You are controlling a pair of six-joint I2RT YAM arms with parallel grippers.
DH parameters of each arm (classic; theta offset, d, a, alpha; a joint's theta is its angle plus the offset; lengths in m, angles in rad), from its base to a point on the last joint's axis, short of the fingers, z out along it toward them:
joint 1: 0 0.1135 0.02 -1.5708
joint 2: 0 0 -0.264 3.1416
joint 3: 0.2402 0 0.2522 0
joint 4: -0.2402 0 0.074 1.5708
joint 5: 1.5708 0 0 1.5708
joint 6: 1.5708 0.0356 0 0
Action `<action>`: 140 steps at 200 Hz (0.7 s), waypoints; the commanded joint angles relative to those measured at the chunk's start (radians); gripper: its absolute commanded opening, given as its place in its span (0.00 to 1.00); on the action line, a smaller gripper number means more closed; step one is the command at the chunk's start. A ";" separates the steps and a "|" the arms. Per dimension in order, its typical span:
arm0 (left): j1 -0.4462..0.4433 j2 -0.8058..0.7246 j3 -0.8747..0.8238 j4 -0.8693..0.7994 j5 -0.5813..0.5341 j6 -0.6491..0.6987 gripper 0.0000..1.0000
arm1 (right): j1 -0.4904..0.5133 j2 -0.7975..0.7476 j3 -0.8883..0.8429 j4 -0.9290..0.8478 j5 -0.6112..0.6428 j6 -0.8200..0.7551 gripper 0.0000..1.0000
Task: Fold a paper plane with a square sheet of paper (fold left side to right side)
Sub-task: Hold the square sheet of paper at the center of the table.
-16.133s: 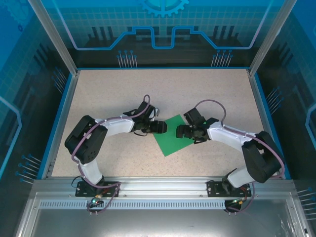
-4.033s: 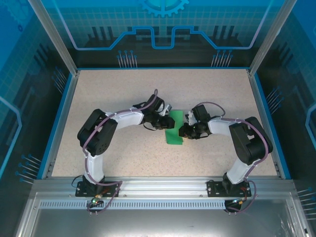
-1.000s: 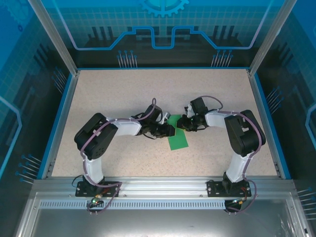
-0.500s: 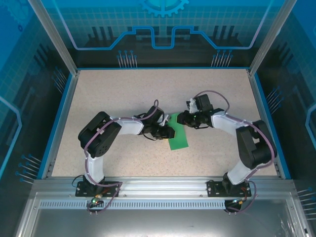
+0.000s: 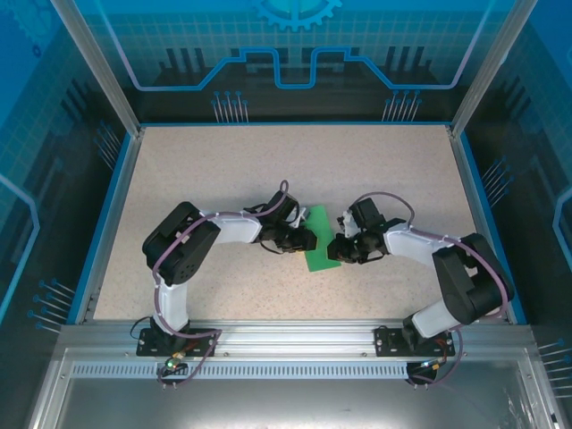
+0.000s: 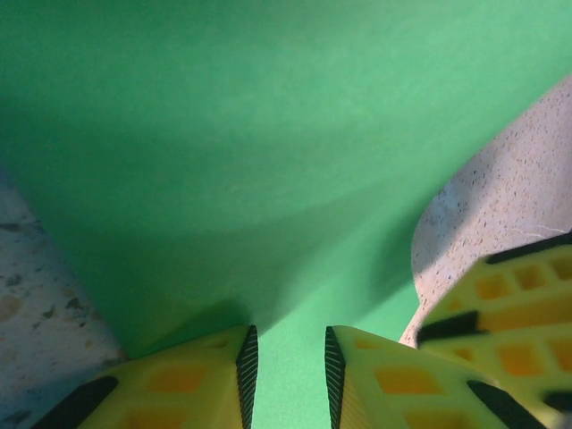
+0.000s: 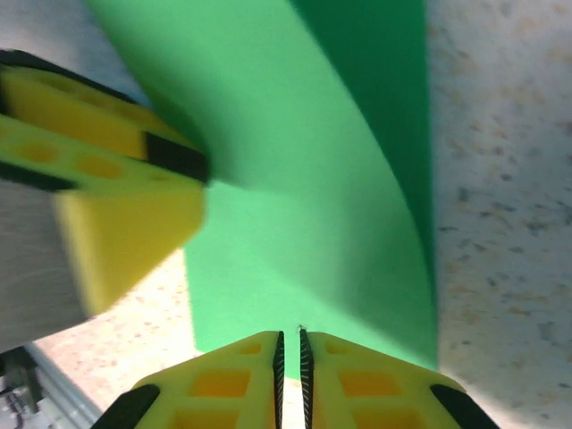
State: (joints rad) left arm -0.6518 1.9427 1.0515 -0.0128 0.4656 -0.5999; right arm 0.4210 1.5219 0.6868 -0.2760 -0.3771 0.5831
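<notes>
Green paper [image 5: 319, 252], folded to a narrow strip, lies mid-table [image 5: 223, 170] between two claws. At its left edge sits the left claw [image 5: 306, 239], jaws narrowly apart over the sheet. At its right edge the right claw [image 5: 336, 251] is over the curling paper, jaws almost closed.

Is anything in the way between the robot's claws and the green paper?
No, nothing visible is. The thin bright green folded sheet of paper lies on the speckled table. The left gripper and the right gripper both have their yellow fingertips right at it, one from each side.
</notes>
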 commanded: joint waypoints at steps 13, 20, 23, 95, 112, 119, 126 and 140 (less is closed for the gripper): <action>-0.006 0.006 0.035 -0.072 -0.024 0.023 0.32 | 0.007 0.048 -0.011 -0.043 0.065 -0.015 0.16; -0.003 -0.001 0.039 -0.075 -0.023 0.025 0.33 | 0.009 0.054 -0.016 -0.048 0.072 -0.017 0.16; -0.001 -0.003 0.042 -0.076 -0.023 0.025 0.34 | 0.009 0.056 -0.016 -0.051 0.074 -0.020 0.16; 0.036 0.041 0.145 -0.127 -0.040 0.081 0.34 | 0.008 0.071 -0.028 -0.076 0.114 -0.027 0.15; 0.046 0.059 0.150 -0.130 -0.051 0.091 0.34 | 0.008 0.069 -0.026 -0.087 0.123 -0.031 0.15; 0.047 0.063 0.149 -0.132 -0.058 0.094 0.34 | 0.009 0.070 -0.023 -0.090 0.127 -0.032 0.15; 0.050 0.066 0.145 -0.127 -0.059 0.097 0.34 | 0.008 0.069 -0.024 -0.094 0.130 -0.032 0.15; 0.055 0.071 0.138 -0.116 -0.064 0.099 0.34 | 0.007 0.070 -0.023 -0.097 0.135 -0.034 0.15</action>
State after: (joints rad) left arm -0.6090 1.9911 1.1870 -0.1066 0.4248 -0.5381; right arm 0.4210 1.5627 0.6842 -0.2890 -0.3290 0.5678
